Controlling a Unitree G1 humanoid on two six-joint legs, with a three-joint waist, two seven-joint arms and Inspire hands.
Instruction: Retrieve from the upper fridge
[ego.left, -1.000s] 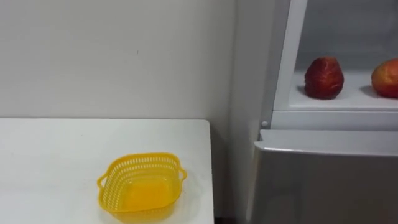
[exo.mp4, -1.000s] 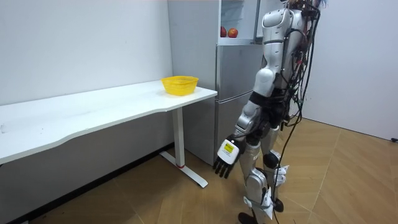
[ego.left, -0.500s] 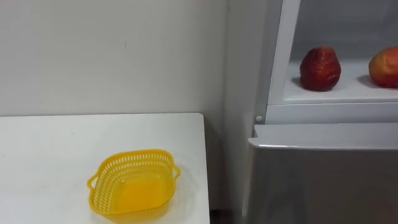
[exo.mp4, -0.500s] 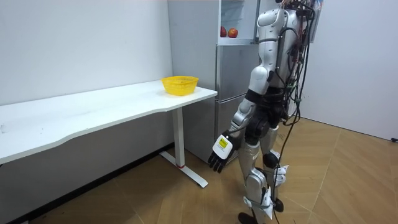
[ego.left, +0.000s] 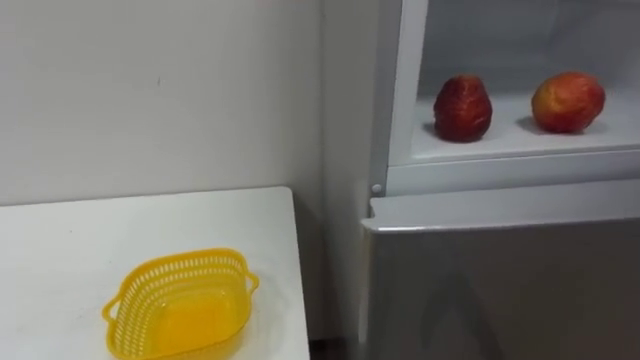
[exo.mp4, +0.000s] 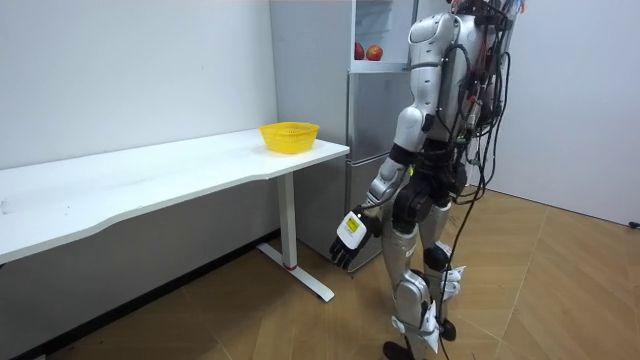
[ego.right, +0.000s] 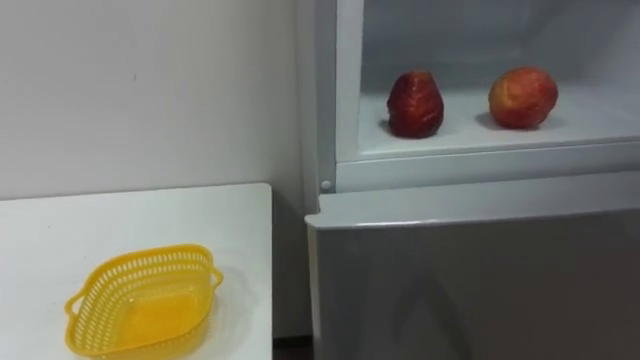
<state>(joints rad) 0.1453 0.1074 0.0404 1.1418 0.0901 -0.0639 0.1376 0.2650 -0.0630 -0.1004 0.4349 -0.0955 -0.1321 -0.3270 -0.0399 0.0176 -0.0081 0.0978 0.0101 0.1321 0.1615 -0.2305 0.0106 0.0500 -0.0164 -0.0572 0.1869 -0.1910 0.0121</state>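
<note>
Robot hand, the left, hangs low and relaxed.

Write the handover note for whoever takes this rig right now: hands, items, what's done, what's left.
Left hand: hangs low beside the leg, fingers relaxed, empty.
Items: the dark red fruit and the red-yellow apple lie apart on the upper shelf of the fridge. The empty yellow basket sits on the white table to its left.
Done: the robot stands facing the fridge, upper compartment open.
Left: reach in, grasp a fruit, bring it out, probably to the basket.
</note>
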